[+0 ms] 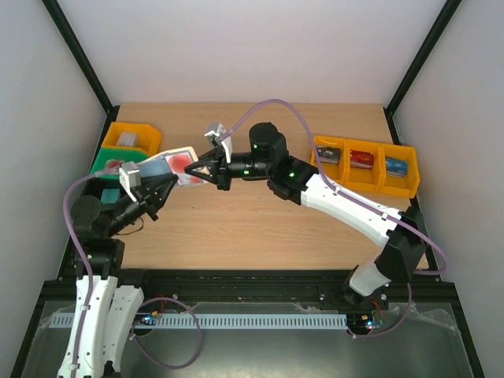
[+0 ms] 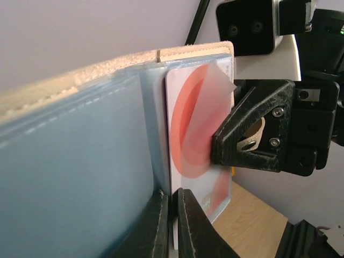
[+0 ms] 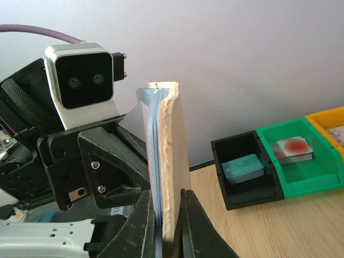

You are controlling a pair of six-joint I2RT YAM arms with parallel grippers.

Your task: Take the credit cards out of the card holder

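The right gripper (image 3: 167,201) clamps the card holder (image 3: 171,134) above the table's (image 1: 260,228) left edge; left gripper (image 2: 173,199) pinches the red card (image 2: 196,134), I think.

Two arms raised, grippers meeting.
The left gripper (image 1: 167,183) and the right gripper (image 1: 198,171) point at each other, jaws pressed closed.

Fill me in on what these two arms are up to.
Both arms hold the open card holder up above the table. The right gripper is clamped on one edge of it. The left gripper is closed on the bottom edge of the red credit card, which sits in its clear pocket on the blue inside. The card has not yet been pulled out.
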